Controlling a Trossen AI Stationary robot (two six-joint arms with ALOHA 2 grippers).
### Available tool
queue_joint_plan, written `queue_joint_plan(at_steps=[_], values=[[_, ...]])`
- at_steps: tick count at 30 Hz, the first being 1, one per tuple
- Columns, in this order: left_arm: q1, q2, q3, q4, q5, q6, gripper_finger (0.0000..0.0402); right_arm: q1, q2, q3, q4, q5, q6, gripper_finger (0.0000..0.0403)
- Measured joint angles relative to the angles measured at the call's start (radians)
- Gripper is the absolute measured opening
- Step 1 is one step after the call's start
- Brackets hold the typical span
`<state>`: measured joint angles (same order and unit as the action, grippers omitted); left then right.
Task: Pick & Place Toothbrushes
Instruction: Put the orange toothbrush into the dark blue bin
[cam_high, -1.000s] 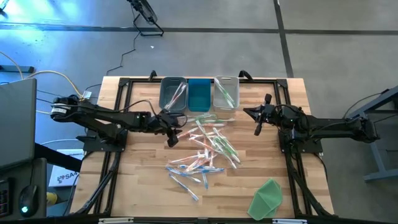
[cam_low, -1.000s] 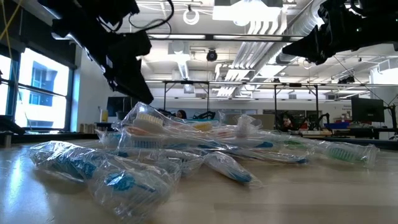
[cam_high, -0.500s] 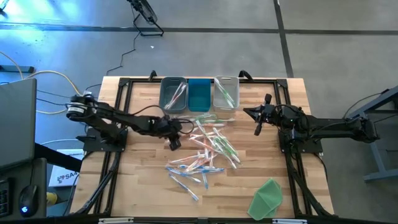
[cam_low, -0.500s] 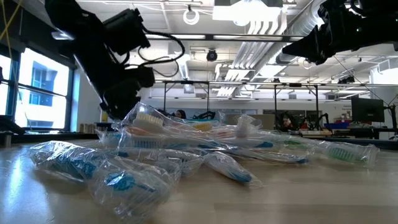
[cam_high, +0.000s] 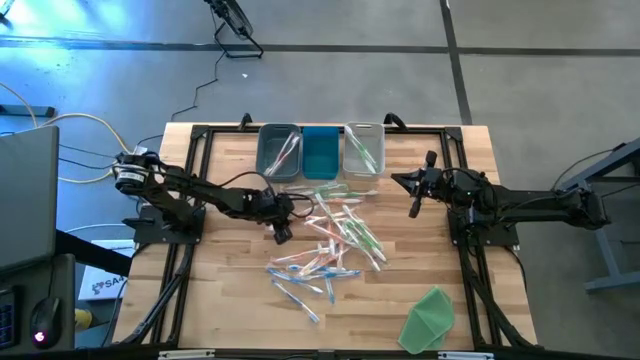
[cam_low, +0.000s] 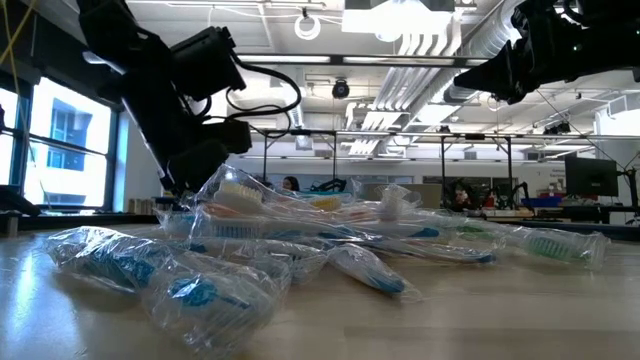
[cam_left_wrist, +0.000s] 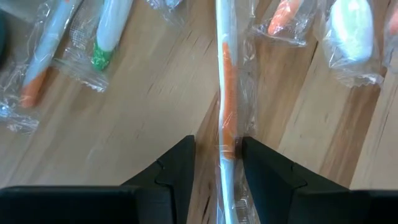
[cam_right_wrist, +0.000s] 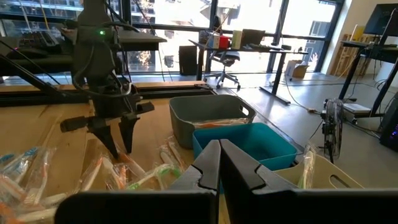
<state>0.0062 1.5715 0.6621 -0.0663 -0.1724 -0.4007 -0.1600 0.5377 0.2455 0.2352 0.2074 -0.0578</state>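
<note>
We are looking down on the wooden bench (cam_high: 240, 260), framed by black rails, with both of our arms reaching in from the sides. Three bins are sitting side by side at its far edge: a grey bin (cam_high: 278, 152) holding a few toothbrushes, a teal bin (cam_high: 321, 152) in the middle, and a pale bin (cam_high: 364, 148) with a green brush lying in it. A folded green sheet (cam_high: 429, 318) is lying near the front right corner, well apart from everything else.

The toothbrushes (cam_high: 330, 240), each in a clear wrapper, are lying scattered in a loose heap at the middle of the bench, just in front of the bins, with pink, blue and green handles crossing over one another.

Our left hand (cam_high: 280, 228) is reaching down at the left edge of that heap. In its wrist view its two dark fingers (cam_left_wrist: 177, 165) are standing apart on either side of an orange-and-white toothbrush (cam_left_wrist: 226, 112) in its wrapper, lying on the wood; they are straddling it, and we cannot tell whether they are pressing on it.

Our right hand (cam_high: 415, 200) is waiting above the bench to the right of the bins, its fingers (cam_right_wrist: 208, 163) pressed together and holding nothing.
</note>
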Motion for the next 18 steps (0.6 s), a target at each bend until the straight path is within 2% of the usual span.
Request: queue_joint_plan(at_steps=[6, 12, 15, 18], values=[[0.001, 0.000, 0.000, -0.006, 0.029, 0.003, 0.0115, 0.000, 0.000, 0.000, 0.000, 0.000, 0.000, 0.0002], [0.001, 0.001, 0.000, -0.008, 0.048, 0.003, 0.0043, 0.000, 0.000, 0.000, 0.000, 0.000, 0.000, 0.0002], [0.003, 0.000, 0.001, -0.008, 0.116, 0.001, 0.0013, 0.000, 0.000, 0.000, 0.000, 0.000, 0.000, 0.0002], [0.000, -0.029, 0.000, -0.047, 0.193, -0.005, 0.0013, 0.000, 0.000, 0.000, 0.000, 0.000, 0.000, 0.0002]])
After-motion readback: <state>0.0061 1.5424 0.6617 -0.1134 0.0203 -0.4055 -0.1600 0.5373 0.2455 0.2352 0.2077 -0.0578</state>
